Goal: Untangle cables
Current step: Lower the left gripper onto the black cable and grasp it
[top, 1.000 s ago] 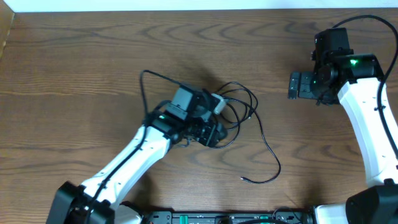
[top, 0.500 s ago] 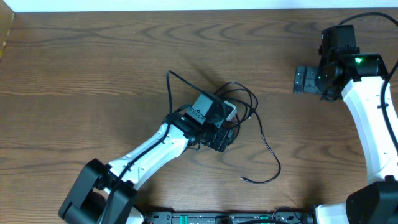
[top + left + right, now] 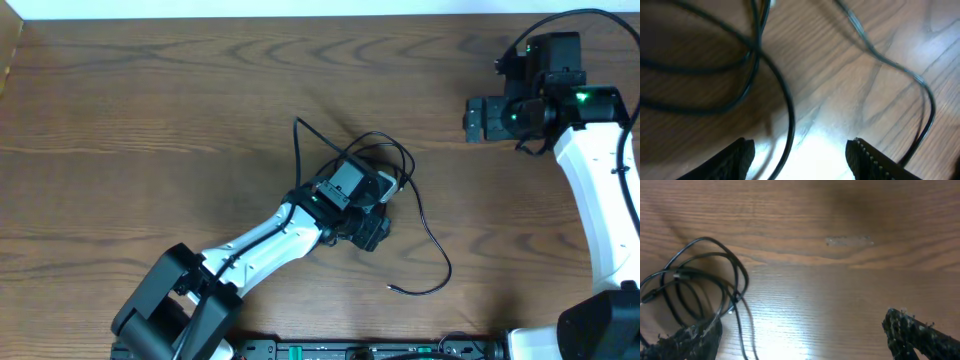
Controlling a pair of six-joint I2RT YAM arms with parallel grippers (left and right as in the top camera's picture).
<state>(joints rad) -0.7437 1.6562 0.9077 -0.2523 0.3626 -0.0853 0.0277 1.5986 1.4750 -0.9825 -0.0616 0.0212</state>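
Brown wood-grain surface (image 3: 150,120), pale strip along its far edge. Nothing on it but the cords and the two arms.

- left fingers (image 3: 372,232): low over the tangle, tips toward the surface. Their wrist view shows them standing apart with a moderate gap, gripping nothing. One strand of the black cable (image 3: 791,117) runs through that gap and touches neither tip, as far as can be told.
- right fingers (image 3: 478,120): spread wide, empty, well apart from the tangle, which shows only at the left edge of their wrist view.
- black cable: several small overlapping loops bunched just beside and beneath the left fingers. One end pokes out behind the left wrist. The other trails off as a long loose tail beyond the left fingertips, on the side nearer the right fingers, and curls back to a free tip.
- pale piece (image 3: 388,181): only a small bit shows, among the loops beside the left wrist. Whether it is part of the black cable, and how it runs there, cannot be told.

Handling, as judged: the cord is thin, light and limp, and keeps its coil. It will likely slide on the wood and drag the whole bunch if pulled by one loop. It is thin enough to slip a loose pinch, so the fingers would need to close nearly full. The best hold looks like the strand lying between the left fingers, or the free tail for the right fingers, clear of crossings. Pull slowly, since a snatch could cinch a loop into a knot.
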